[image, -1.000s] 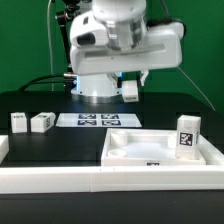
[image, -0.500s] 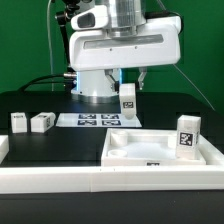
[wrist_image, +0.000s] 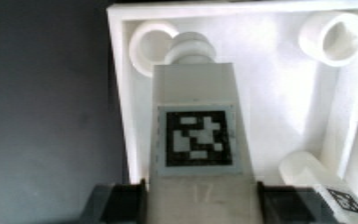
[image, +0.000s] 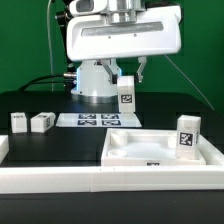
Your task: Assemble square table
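My gripper (image: 127,78) is shut on a white leg block (image: 126,91) with a black-and-white tag, holding it upright in the air above the back of the table. In the wrist view the leg block (wrist_image: 197,120) fills the middle between my dark fingers (wrist_image: 123,203), and the square top (wrist_image: 131,25) with its round corner sockets (wrist_image: 155,42) lies below it. The square top (image: 125,148) lies at the front right in the exterior view. One leg block (image: 187,136) stands upright in its near right corner. Two more leg blocks (image: 19,122) (image: 42,122) lie at the left.
The marker board (image: 92,120) lies flat behind the square top, in front of the robot base (image: 97,85). A long white rail (image: 60,180) runs along the front edge of the workspace.
The gripper has turned, and the leg block in it has swung from tilted to upright, with its tag now facing the exterior camera.
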Available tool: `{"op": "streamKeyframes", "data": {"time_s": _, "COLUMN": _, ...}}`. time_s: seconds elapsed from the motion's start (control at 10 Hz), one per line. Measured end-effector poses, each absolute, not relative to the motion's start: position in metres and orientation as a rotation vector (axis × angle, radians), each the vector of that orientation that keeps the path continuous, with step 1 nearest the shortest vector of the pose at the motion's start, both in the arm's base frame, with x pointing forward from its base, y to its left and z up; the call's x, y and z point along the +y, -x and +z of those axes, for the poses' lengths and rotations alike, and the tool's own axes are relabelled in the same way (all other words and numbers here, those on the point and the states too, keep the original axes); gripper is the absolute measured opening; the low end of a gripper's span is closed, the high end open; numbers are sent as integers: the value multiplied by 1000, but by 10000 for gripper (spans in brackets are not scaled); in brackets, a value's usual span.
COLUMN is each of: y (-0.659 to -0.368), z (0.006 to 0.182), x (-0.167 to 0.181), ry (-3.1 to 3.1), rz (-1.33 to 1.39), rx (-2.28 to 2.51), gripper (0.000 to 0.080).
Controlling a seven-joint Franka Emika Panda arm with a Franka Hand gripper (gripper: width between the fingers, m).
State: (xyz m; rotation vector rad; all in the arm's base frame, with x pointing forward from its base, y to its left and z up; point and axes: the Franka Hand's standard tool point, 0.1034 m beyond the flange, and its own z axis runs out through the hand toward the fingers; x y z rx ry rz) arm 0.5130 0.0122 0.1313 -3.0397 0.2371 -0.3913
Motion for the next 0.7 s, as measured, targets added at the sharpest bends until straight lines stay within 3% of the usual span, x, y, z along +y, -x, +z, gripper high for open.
{"op": "streamKeyframes", "data": {"time_s": 0.4, "y": -509, "z": 124, "x": 9, "ry": 3057, "rz": -392, "rx": 174, "gripper": 290}}
{"op": "streamKeyframes", "data": {"time_s": 0.7, "y": -527, "z": 130, "x": -3, "ry": 3069, "rz": -408, "rx": 62, "gripper": 290}}
